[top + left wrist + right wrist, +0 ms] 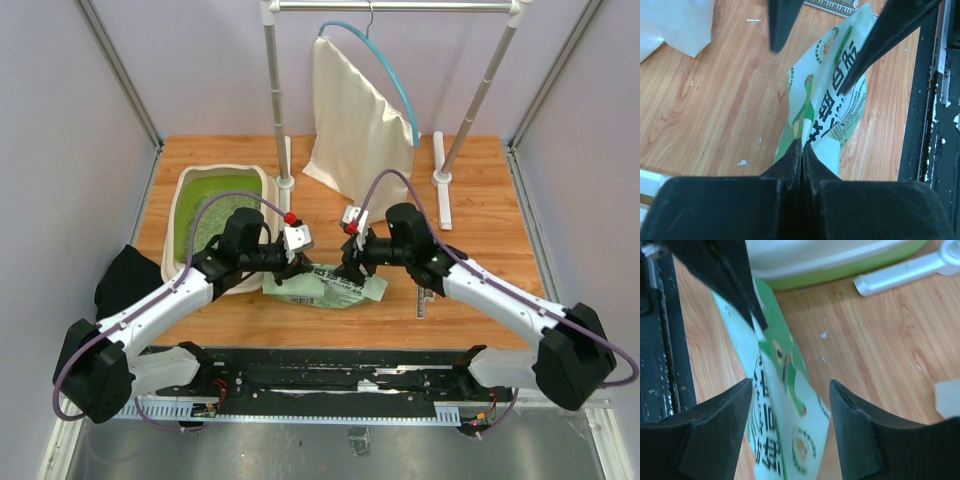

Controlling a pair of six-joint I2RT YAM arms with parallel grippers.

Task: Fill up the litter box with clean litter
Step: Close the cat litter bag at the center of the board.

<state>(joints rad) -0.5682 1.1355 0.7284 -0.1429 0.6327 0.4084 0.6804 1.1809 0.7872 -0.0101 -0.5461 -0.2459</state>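
The litter box (225, 172), a beige tray with a lime-green inside, sits at the table's rear left and shows in the right wrist view (830, 260). Pale grey-green clean litter (213, 226) lies in it. In front of it a green printed bag (338, 287) lies between both arms. My left gripper (802, 147) is shut on the bag's (835, 100) upper edge. My right gripper (790, 390) stands open with the bag between its fingers, untouched by either pad. In the top view the left gripper (292, 262) and right gripper (350, 266) face each other over the bag.
A white cloth sack (355, 125) hangs from a white rack at the back, whose feet (441, 185) rest on the table. A grey ruled strip (425, 300) lies right of the bag. A black cloth (125, 280) sits beyond the left edge.
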